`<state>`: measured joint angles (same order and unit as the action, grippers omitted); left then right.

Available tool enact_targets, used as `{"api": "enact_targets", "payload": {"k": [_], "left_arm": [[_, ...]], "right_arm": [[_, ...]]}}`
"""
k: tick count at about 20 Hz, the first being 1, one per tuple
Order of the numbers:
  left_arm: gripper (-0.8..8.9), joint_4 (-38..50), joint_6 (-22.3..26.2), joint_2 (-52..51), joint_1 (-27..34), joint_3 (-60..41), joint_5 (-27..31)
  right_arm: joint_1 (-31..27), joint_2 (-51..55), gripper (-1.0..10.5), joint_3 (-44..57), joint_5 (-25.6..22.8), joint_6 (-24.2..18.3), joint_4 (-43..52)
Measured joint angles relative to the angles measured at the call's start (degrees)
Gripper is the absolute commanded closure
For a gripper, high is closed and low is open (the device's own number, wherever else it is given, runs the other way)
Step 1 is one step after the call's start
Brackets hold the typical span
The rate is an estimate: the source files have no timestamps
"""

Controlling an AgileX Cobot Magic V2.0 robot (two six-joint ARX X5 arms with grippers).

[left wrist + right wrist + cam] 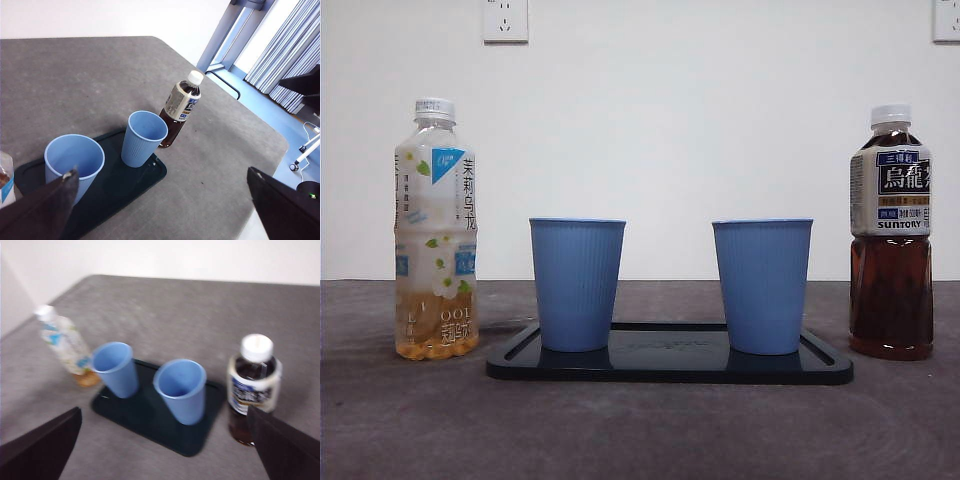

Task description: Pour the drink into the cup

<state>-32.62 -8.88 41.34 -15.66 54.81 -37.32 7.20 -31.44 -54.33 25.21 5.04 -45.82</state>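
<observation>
Two blue ribbed cups stand upright on a black tray (670,370): one on the left (577,284) and one on the right (762,286). A pale jasmine-tea bottle (436,230), partly full with a white cap, stands left of the tray. A dark oolong-tea bottle (891,235), capped and well filled, stands right of it. My left gripper (165,205) hangs open high, short of the tray, with the dark bottle (180,107) farther off. My right gripper (165,445) is open and raised, short of the tray (150,420) and the dark bottle (252,390). Neither holds anything.
The grey table (640,430) spreads around the tray. A white wall with two sockets (505,20) stands behind. The table's rounded edge (260,150) lies beyond the dark bottle, with floor and window blinds past it.
</observation>
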Motion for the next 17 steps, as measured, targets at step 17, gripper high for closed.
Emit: {"api": "enact_targets", "payload": {"k": [17], "left_arm": [[2.56,-2.95,2.6,3.65,0.0,0.0,7.32]], "right_arm": [[0.33,-10.49,4.1,25.99,-9.79,6.01,35.47]]}}
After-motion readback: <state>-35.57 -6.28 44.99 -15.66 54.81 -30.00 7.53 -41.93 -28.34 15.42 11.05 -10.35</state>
